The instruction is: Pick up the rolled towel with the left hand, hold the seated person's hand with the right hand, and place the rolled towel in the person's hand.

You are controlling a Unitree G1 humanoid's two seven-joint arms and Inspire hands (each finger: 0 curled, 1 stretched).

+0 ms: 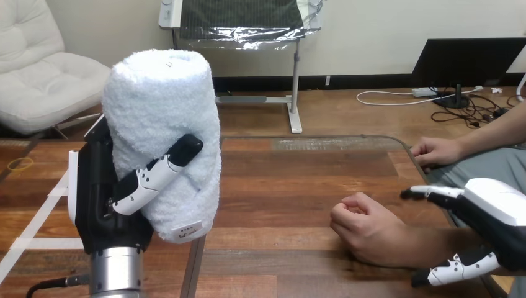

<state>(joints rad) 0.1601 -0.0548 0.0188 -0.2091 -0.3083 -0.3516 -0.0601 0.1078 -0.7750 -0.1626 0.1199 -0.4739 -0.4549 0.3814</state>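
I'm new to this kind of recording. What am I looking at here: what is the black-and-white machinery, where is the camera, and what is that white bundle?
This is one picture from a camera on a humanoid robot's head, looking down across a wooden table. The arms that enter from the bottom are the robot's own. At the left, its left robot hand has its fingers curled round a rolled white towel and holds it upright above the table. At the right, its right robot hand sits at the forearm of a person seated there, with fingers above and thumb below, fairly straight; I cannot see them gripping it. The person's nearer hand rests on the table as a loose fist. Their farther hand lies at the table's far edge.
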